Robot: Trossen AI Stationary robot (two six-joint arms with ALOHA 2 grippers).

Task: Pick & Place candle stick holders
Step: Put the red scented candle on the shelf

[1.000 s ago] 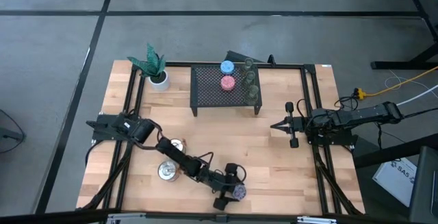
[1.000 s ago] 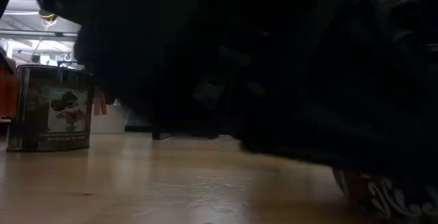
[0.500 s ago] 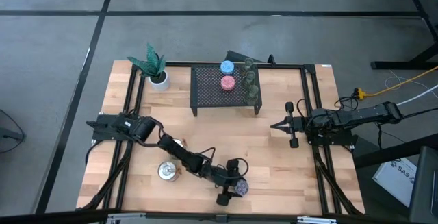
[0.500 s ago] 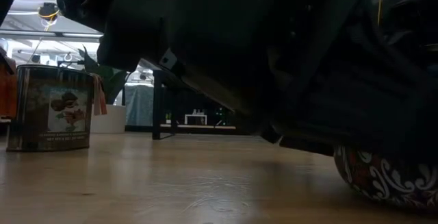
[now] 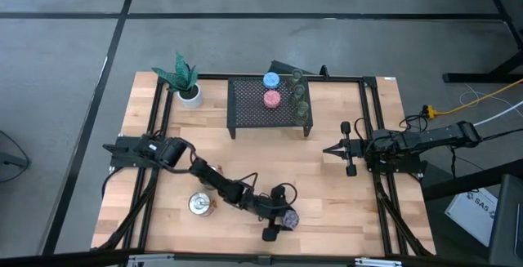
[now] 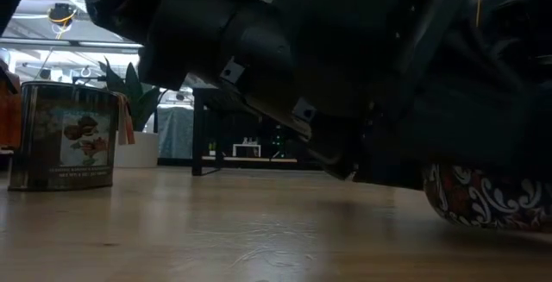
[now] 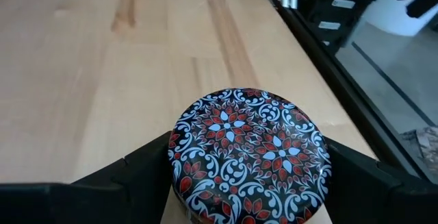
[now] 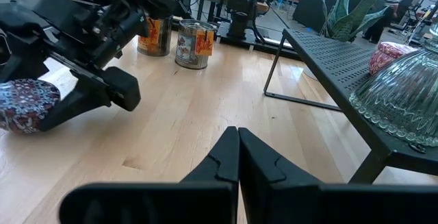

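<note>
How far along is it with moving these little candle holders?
On the black rack already: a blue holder, a pink holder, three green glass holders. The left gripper is clamped on the purple holder near the table's front edge. Two silvery tins stand on the wood. The right gripper idles shut at the right.

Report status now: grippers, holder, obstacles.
Left gripper around patterned holder, near table's front edge. Right gripper shut, idle at right. Nothing in the way.

Grey floor (image 5: 245, 46) crossed by dark lines surrounds the wooden table (image 5: 327, 185)
</note>
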